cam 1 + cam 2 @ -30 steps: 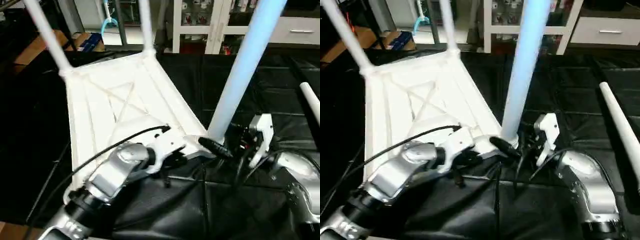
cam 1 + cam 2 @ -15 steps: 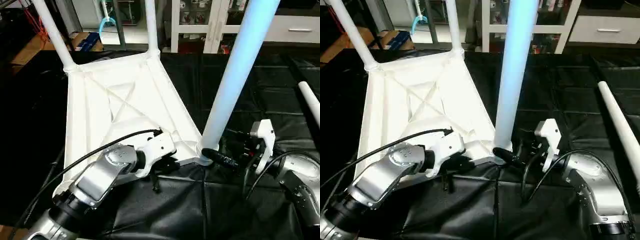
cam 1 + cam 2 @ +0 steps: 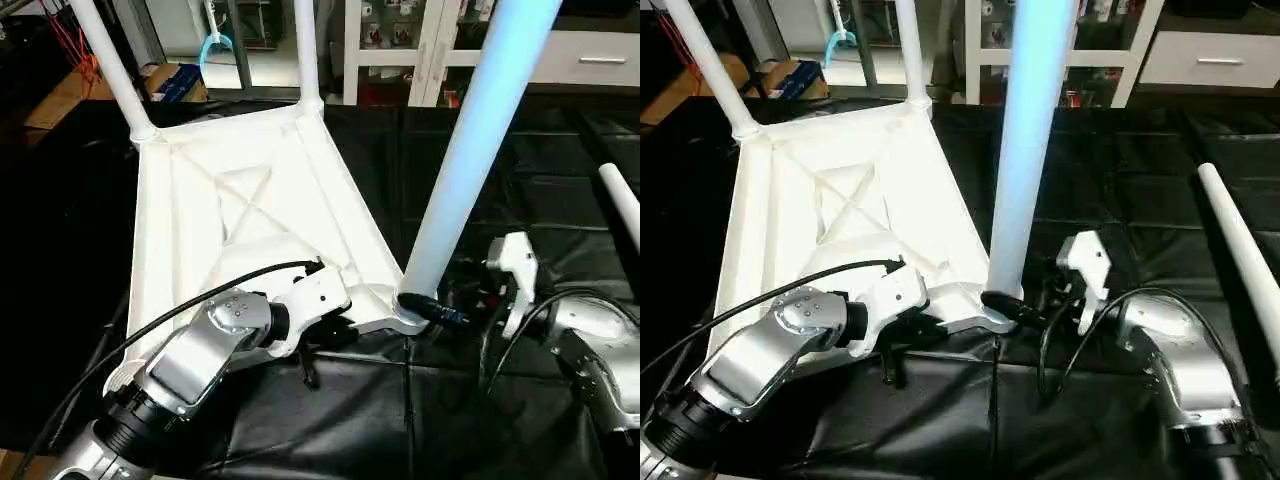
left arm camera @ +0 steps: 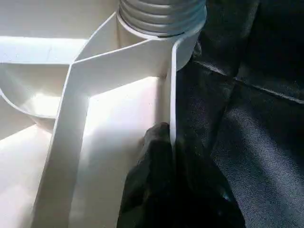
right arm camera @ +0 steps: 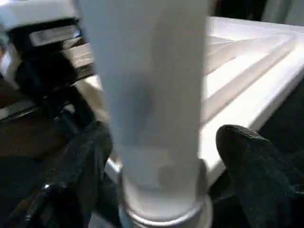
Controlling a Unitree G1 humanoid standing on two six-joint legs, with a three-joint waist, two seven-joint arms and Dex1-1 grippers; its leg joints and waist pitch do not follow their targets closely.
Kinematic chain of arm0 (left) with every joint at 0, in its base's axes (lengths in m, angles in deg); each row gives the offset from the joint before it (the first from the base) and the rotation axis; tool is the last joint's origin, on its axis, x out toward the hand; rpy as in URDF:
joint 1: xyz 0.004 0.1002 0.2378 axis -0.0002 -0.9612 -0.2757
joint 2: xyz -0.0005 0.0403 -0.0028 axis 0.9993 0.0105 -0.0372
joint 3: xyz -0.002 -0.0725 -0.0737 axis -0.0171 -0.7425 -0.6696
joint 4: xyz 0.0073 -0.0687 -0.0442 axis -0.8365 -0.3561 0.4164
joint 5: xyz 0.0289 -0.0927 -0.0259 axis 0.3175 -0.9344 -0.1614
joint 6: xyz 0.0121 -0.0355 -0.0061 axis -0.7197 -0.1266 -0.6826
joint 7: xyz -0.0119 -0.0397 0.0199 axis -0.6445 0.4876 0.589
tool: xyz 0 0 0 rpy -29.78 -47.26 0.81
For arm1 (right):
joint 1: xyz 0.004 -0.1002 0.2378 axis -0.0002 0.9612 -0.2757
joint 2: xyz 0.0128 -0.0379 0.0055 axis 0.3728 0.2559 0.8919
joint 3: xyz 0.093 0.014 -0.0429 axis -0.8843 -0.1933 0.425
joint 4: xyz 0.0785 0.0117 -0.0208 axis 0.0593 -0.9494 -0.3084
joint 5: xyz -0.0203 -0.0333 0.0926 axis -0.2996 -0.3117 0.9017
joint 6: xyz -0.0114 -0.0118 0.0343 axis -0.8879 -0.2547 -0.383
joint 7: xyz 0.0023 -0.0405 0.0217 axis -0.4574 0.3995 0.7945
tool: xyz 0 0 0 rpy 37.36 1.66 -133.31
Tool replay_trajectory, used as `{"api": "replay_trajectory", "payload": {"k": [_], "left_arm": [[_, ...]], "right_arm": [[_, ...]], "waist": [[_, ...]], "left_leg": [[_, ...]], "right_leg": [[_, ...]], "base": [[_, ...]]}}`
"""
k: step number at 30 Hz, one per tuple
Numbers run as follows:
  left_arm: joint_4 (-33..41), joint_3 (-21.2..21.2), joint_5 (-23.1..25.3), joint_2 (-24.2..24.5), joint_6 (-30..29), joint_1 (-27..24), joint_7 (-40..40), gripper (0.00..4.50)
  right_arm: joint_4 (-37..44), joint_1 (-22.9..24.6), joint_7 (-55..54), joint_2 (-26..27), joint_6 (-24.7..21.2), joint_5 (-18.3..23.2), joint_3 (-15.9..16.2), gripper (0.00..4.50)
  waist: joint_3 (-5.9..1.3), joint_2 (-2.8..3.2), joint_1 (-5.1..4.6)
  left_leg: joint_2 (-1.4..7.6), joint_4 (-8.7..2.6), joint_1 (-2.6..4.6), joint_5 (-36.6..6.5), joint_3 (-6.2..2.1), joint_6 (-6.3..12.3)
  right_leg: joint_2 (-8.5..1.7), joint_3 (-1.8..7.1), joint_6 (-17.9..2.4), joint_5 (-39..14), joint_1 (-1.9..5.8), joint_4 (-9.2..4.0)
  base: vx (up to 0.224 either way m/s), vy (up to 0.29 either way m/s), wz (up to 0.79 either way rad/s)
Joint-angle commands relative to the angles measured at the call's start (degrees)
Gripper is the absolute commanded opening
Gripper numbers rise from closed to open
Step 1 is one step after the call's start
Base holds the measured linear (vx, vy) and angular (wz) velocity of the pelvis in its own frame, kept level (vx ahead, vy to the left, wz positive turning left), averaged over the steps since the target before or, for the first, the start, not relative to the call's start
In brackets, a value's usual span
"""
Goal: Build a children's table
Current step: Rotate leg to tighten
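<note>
Upturned on a black-draped surface (image 3: 470, 420): the white tabletop (image 3: 250, 215), ribbed underside facing up with an X of ribs at its middle. Three legs standing in corner sockets: two thin-looking far legs (image 3: 112, 70) (image 3: 306, 50) at about 11 and 12 o'clock of the head views, and a near leg (image 3: 470, 150), large and bluish, rising toward 1 o'clock from the near right corner socket (image 3: 408, 312). Seen in the left wrist view at that corner: the threaded end (image 4: 161, 16) of the near leg seated in the socket ring. Lying loose on the black cover at 3 o'clock: a fourth leg (image 3: 1240, 260), well apart from the tabletop.

Left tool (image 3: 318, 345) down at the tabletop's near edge, about 7 o'clock of the near leg; clamped on the thin rim wall beside the socket, a black finger (image 4: 156, 190) pressed against that wall. Right tool (image 5: 156, 175) spread wide around the base of the near leg, one dark finger (image 5: 80, 166) on each side with clear gaps, not squeezing it.

Beyond the surface at 12 o'clock: white cabinets (image 3: 420, 45) and a cardboard box (image 3: 60, 95).
</note>
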Motion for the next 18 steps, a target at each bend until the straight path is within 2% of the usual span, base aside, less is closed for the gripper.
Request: {"api": "replay_trajectory", "payload": {"k": [1,8,13,18], "left_arm": [[-1.27,2.45,0.48,0.76,-1.59,-1.11,-1.54,0.00],[-0.83,2.62,0.46,1.05,-1.81,-1.28,-1.57,0.00],[-0.56,2.77,0.50,1.42,-1.84,-1.57,-1.98,0.00],[-0.53,2.87,0.50,1.57,-1.90,-1.58,-2.20,0.00]], "right_arm": [[-1.13,-0.84,1.52,-0.64,1.13,-1.17,1.13,3.38],[-3.67,-2.48,3.09,-0.80,2.73,-2.12,1.84,2.88],[-4.88,-2.82,4.17,-1.08,3.79,-2.62,2.05,2.52],[-5.25,-2.56,4.50,-1.01,4.42,-2.94,2.37,2.21]], "waist": [[-3.37,-1.00,0.21],[-3.46,-1.05,0.25],[-3.62,-0.98,0.26],[-3.51,-0.84,0.27]], "left_leg": [[5.36,-3.67,1.23,-10.28,-2.62,7.59],[5.34,-3.46,1.29,-9.35,-2.58,8.11],[5.26,-3.18,1.25,-7.60,-2.55,9.26],[5.37,-3.35,1.37,-9.13,-2.64,8.66]], "right_leg": [[-4.04,2.24,-17.12,-7.54,1.98,-3.32],[-3.99,2.24,-17.51,-6.38,2.05,-3.10],[-3.93,2.14,-18.14,-3.53,2.20,-2.75],[-3.87,2.11,-17.90,-5.71,2.15,-2.91]], "base": [[0.000,0.000,0.00],[0.000,0.000,0.00],[0.000,0.000,0.00],[0.000,0.000,0.00]]}}
